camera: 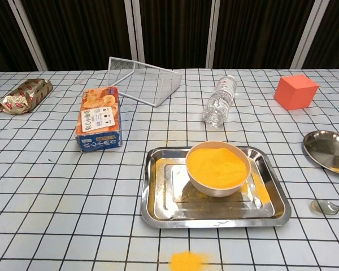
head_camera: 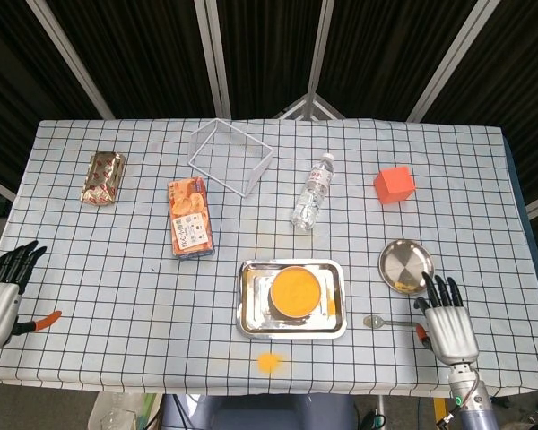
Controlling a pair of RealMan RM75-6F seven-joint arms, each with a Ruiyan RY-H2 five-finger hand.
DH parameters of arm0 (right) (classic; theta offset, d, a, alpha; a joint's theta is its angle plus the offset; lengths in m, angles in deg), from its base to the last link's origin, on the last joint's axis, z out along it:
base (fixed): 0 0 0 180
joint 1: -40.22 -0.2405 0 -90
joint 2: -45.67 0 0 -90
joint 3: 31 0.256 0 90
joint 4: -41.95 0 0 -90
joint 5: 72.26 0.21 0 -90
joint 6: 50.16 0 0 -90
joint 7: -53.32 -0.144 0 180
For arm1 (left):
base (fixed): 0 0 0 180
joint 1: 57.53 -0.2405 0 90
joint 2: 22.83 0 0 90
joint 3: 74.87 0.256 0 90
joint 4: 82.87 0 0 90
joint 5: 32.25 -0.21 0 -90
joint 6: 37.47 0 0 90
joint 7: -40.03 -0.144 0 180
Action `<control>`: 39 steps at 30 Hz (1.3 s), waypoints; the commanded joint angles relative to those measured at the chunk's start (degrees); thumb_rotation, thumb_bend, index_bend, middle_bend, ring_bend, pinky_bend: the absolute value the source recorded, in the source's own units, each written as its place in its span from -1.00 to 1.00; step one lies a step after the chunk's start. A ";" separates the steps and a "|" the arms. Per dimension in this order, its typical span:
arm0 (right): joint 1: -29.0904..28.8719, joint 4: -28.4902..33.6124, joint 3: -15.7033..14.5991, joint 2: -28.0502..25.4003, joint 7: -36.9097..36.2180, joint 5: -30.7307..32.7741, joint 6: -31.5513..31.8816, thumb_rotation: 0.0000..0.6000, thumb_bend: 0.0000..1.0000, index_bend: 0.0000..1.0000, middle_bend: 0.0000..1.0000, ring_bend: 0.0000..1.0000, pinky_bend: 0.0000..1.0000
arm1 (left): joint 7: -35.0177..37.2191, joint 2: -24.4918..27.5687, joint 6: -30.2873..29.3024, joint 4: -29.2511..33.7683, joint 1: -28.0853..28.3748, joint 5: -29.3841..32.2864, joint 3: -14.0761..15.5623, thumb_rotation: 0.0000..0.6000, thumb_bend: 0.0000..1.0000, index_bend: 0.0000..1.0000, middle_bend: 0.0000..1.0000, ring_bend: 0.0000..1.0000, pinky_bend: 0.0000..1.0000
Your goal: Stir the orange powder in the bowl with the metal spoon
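The white bowl of orange powder (camera: 217, 167) sits in a steel tray (camera: 158, 195). Right of it lies the metal spoon (head_camera: 390, 321), untouched. Right robot hand (head_camera: 446, 324) spread beside the spoon; left robot hand (head_camera: 0, 298) spread far left.

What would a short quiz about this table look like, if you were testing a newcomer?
1. True or false: the metal spoon already stands in the bowl.
2. What does the bowl sit in? A) wire basket B) metal tray C) round metal plate
3. Which hand is nearer the spoon?

Key
1. False: it lies flat on the tablecloth, right of the tray.
2. B. The round metal plate holds no bowl, and the wire basket stands far back.
3. The right hand, open beside the spoon's handle; the left hand hangs at the left table edge.
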 commanded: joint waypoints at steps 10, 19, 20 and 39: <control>-0.49 -3.06 -0.69 2.64 1.20 1.88 -1.63 1.00 -0.26 -0.07 -0.83 -1.00 -0.97 | 0.27 0.01 -0.20 -0.20 0.09 -0.07 -0.23 1.00 -0.99 -1.00 -1.00 -1.00 -1.00; -0.35 -3.35 -1.92 4.03 1.93 1.49 -1.73 1.00 -0.26 -0.07 -0.82 -1.00 -0.97 | -0.16 0.02 0.12 -0.07 0.13 0.18 -0.15 1.00 -0.99 -1.00 -1.00 -1.00 -1.00; -0.37 -3.29 -1.89 4.21 1.86 1.69 -1.86 1.00 -0.26 -0.07 -0.82 -1.00 -0.97 | -0.19 0.03 0.16 -0.03 0.13 0.22 -0.14 1.00 -0.99 -1.00 -1.00 -1.00 -1.00; -1.78 -3.47 -1.03 6.40 2.41 3.69 -3.62 1.00 -0.23 0.01 -0.78 -1.00 -0.97 | -0.28 0.18 0.75 0.30 0.20 0.84 -0.13 1.00 -0.99 -1.00 -1.00 -1.00 -1.00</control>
